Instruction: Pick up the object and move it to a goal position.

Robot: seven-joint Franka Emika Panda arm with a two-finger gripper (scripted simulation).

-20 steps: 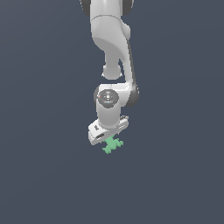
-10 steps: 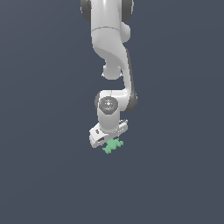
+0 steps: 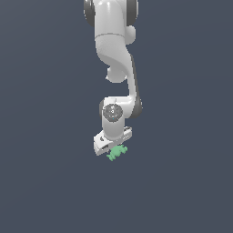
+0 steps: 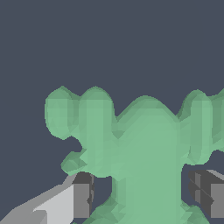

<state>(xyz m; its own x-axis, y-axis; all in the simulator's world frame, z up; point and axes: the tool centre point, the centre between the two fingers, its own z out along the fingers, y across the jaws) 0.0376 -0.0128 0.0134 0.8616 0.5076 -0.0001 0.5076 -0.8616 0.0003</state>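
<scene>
Arm: the white Franka arm [image 3: 114, 68] hangs straight down over a bare dark grey-blue surface [image 3: 50, 182].
Gripper: the white two-finger gripper [image 3: 110, 146] sits low, directly over the piece.
Object: the small mint-green knobbly object with stubby lobes [image 3: 116, 153] lies at the gripper's tip in the exterior view; in the wrist view it fills the space between the dark finger pads [image 4: 82, 194].
Jaws: apart. A gap shows between each pad and the object's central stem, so nothing is clamped yet.
Contact with surface: cannot tell whether the object rests on the surface or is lifted.
Goal position: no marker visible in either view.
Step in hand: judged as closing on the object, before any lift.
Risk 1: the pads may close on a rounded lobe rather than the stem, so the piece could twist or squirt out.
Risk 2: the stem appears nearer one pad; uneven closing could push the piece sideways.
Risk 3: lifting before the grip is firm would leave it behind.
</scene>
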